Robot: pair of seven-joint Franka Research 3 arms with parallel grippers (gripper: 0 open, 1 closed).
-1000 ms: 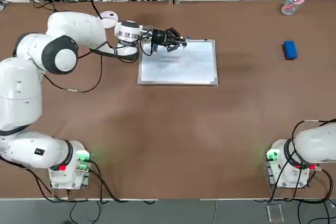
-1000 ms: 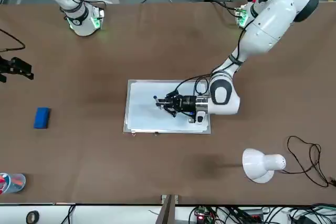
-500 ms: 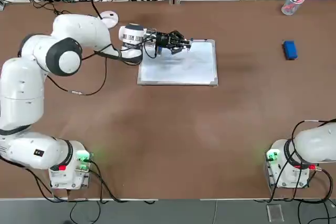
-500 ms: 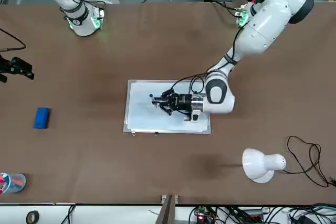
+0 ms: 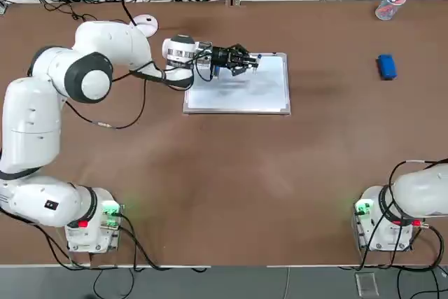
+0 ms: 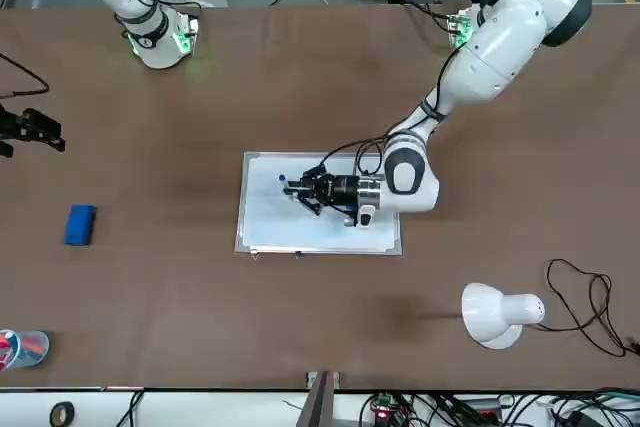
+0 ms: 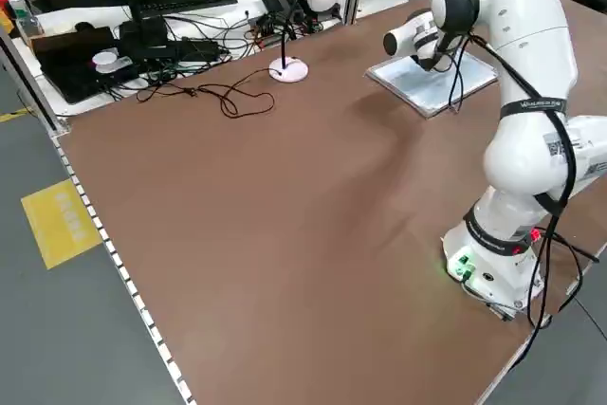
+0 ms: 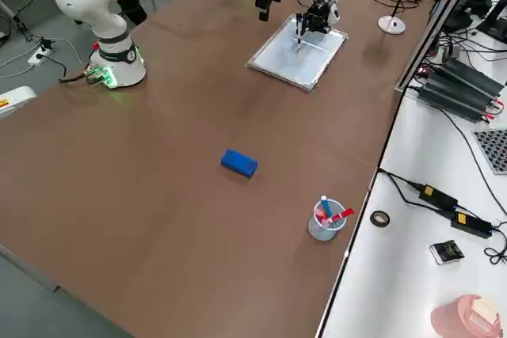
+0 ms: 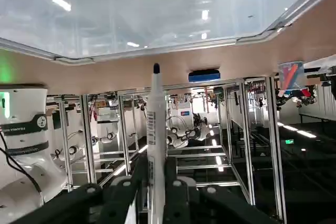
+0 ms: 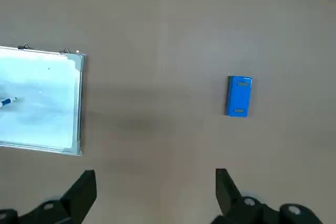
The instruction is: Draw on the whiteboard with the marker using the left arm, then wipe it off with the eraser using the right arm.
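**Marker may skid off the board**

While the left gripper [image 5: 241, 60] clenches the marker [image 9: 156, 129] over the whiteboard [image 5: 262, 96], at the table's 12 o'clock, too little pressure leaves no line; too much shoves it. Right gripper [image 10: 155, 182] hangs released; eraser [image 5: 386, 66] waits at 2 o'clock.

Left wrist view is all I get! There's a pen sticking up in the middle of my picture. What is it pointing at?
Observer: Seen from overhead, the left arm reaches sideways over the whiteboard, its jaws shut on the marker.
Operator: Did it draw anything?
Observer: In the top view the board looks blank. I see no line on it.
Operator: Where's the rubber thing for wiping?
Observer: The blue eraser lies alone on the table, well off to the board's right.
Operator: And the other arm?
Observer: The right arm is parked at its base, jaws open with nothing between them.
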